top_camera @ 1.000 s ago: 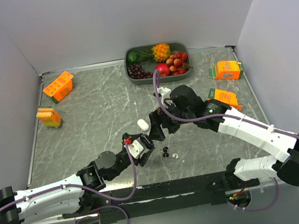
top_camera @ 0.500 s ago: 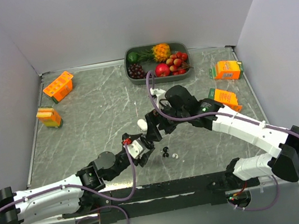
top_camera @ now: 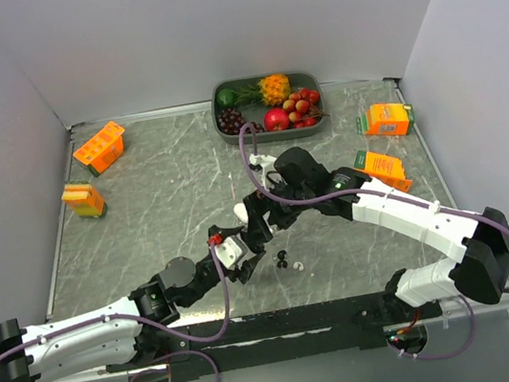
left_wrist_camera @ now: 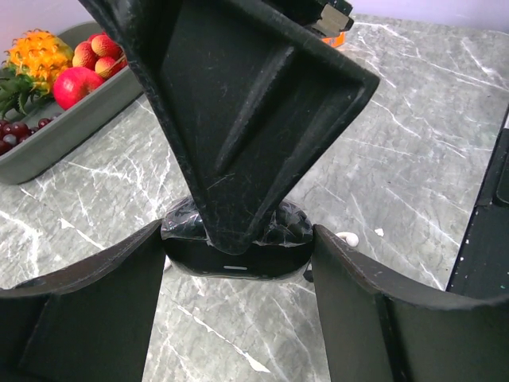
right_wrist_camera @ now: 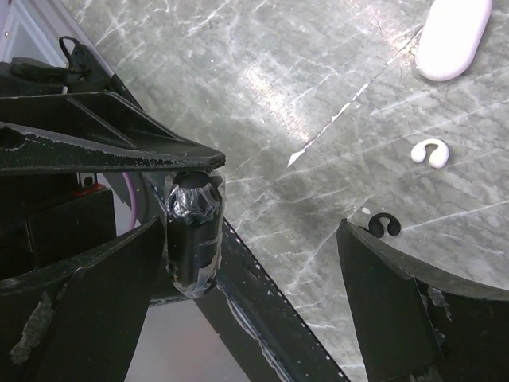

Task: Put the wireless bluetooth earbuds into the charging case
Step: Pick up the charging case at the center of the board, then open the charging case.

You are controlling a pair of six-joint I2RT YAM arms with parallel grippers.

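My left gripper [top_camera: 245, 258] is shut on the black, tape-wrapped charging case [left_wrist_camera: 235, 248], held well above the table. The case also shows in the right wrist view [right_wrist_camera: 193, 236]. My right gripper [top_camera: 257, 221] is open wide and hangs right over the left gripper's tips; in its own view [right_wrist_camera: 250, 239] the case sits just inside its left finger. Tiny black earbuds [top_camera: 282, 260] and a white earbud [top_camera: 299, 265] lie on the table just right of the grippers. A small curled white earbud [right_wrist_camera: 430, 152] and a black one [right_wrist_camera: 385, 227] show in the right wrist view.
A white oval case [top_camera: 241, 212] lies just behind the grippers. A grey fruit tray [top_camera: 221, 119] stands at the back. Orange cartons lie at the left [top_camera: 99, 148], [top_camera: 83, 200] and at the right [top_camera: 386, 119], [top_camera: 381, 166]. A black rail [top_camera: 285, 322] runs along the front edge.
My right gripper has moved only slightly, left and down, and hangs right over the left gripper's tips. The left gripper holds the case almost still.
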